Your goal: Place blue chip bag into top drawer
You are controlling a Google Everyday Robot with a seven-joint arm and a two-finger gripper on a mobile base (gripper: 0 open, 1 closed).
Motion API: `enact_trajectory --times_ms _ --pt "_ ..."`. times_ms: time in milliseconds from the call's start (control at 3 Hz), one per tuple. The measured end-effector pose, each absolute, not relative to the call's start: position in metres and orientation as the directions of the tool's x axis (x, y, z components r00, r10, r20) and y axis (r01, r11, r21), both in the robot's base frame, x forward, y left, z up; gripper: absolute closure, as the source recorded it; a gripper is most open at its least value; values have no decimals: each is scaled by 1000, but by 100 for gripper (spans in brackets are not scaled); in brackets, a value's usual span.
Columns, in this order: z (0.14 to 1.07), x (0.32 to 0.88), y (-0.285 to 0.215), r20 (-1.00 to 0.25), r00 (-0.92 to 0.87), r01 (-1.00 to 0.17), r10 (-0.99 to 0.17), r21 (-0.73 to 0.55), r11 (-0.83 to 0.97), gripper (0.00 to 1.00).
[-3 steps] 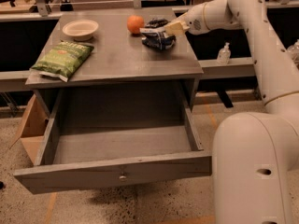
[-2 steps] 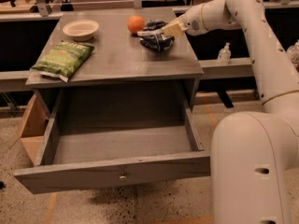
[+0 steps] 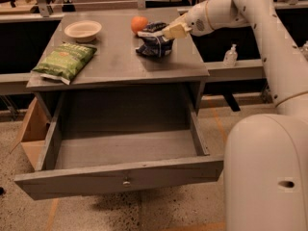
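Observation:
The blue chip bag [image 3: 153, 44], crumpled dark blue foil with white patches, is at the back right of the tabletop [image 3: 120, 61]. It stands tall, its top pulled up. My gripper [image 3: 169, 32] reaches in from the right and is shut on the bag's top right edge. The bag's bottom is at or just above the tabletop. The top drawer [image 3: 120, 178] below is pulled wide open. Its inside is bare and a small round knob [image 3: 126, 182] sits at the centre of its front panel.
An orange [image 3: 139, 24] lies just behind the bag. A white bowl [image 3: 83, 30] is at the back left and a flat green chip bag [image 3: 65, 61] at the left edge. A cardboard box [image 3: 29, 134] stands left of the drawer. A small bottle [image 3: 231, 56] is on the right ledge.
The gripper has moved a little left and toward the front with the blue bag in it. The bag now stands taller, drawn up from the tabletop.

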State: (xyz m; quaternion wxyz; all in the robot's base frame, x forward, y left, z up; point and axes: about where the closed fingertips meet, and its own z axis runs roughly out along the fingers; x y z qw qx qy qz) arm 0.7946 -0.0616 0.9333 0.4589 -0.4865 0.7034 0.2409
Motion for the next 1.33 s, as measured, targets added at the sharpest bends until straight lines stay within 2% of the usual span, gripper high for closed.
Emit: enact_trajectory --times_ms 667,1000,1333 --pt "964 710 -29 -895 -57 -940 -443 -102 326 100" --pt "996 642 -31 -909 -14 -939 -416 -132 318 100" --pt "989 572 -36 -900 -35 -953 -434 -101 286 100"
